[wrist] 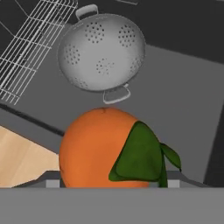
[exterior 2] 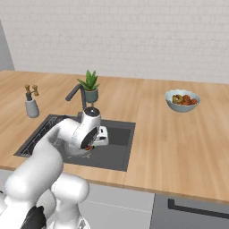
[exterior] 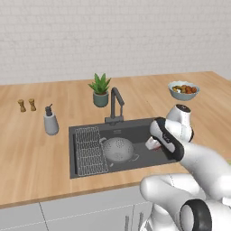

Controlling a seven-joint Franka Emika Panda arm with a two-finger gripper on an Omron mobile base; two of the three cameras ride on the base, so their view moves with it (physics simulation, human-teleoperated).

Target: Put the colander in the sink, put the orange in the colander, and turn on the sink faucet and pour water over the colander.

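Holding orange [wrist: 98, 148], gripper [wrist: 107, 186] seen in hand view, jaws clamped on fruit either side; green leaf on orange; colander [wrist: 101, 51] beyond it on sink [wrist: 183, 96] floor.
Left base view: arm bent over sink [exterior: 135, 168], hand just right of colander [exterior: 118, 149].
Right base view: wrist lowered over basin [exterior 2: 117, 154]. No writing legible.

Bright orange [wrist: 94, 148] with green leaf [wrist: 140, 153]; silver-grey hole-dotted colander [wrist: 101, 51]; dark grey sink [exterior: 135, 131].
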